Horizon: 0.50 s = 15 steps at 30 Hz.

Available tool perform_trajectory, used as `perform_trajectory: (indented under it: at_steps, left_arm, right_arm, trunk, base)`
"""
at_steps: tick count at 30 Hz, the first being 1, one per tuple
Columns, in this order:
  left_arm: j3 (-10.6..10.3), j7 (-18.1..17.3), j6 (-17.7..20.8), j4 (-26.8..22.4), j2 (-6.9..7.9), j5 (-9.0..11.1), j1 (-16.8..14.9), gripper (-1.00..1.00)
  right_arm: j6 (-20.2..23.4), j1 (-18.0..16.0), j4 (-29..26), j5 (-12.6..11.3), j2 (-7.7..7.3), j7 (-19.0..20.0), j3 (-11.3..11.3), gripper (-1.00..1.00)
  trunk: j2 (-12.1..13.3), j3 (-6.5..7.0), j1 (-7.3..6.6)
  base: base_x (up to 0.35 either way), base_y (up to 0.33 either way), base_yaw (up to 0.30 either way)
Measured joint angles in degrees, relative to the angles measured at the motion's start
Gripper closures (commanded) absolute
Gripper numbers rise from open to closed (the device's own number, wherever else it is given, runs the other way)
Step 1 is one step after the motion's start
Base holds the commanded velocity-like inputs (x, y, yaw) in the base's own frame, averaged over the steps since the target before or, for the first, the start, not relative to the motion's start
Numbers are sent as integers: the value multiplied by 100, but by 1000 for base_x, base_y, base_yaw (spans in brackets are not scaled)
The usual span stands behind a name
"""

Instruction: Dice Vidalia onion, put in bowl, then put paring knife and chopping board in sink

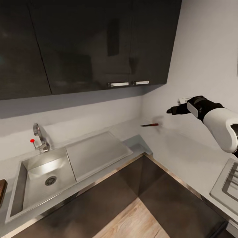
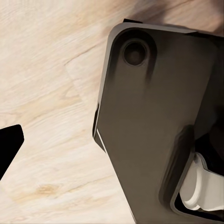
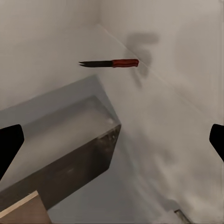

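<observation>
The paring knife [image 1: 149,125] with its red handle lies on the grey countertop [image 1: 185,145] near the corner by the wall. My right gripper [image 1: 172,110] hovers above the countertop, a short way right of the knife, pointing toward it. In the right wrist view the knife [image 3: 112,63] lies ahead of the open gripper [image 3: 112,144], with nothing between the fingers. The steel sink [image 1: 19,185] sits at left, and its basin shows no onion. A brown corner of the chopping board [image 1: 2,191] peeks in at the far left edge. The bowl is out of view. A left fingertip [image 2: 9,144] hangs over the wooden floor.
A chrome tap [image 1: 39,137] with a red dot stands behind the sink, and a flat drainboard [image 1: 96,153] lies beside it. Dark wall cabinets [image 1: 99,43] hang overhead. A cooktop [image 1: 228,185] sits at the right edge. My dark base [image 2: 154,130] is below the left arm.
</observation>
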Motion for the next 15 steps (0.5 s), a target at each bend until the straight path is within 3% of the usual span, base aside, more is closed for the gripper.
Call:
perform_trajectory:
  at_steps: [15]
  left_arm:
    - [0, 0, -9, 0, 2, 0, -2, -100]
  right_arm:
    - [-8, 8, 0, 0, 6, -8, 0, -100]
  trunk:
    - [0, 0, 0]
  base:
    - [170, -129, 0]
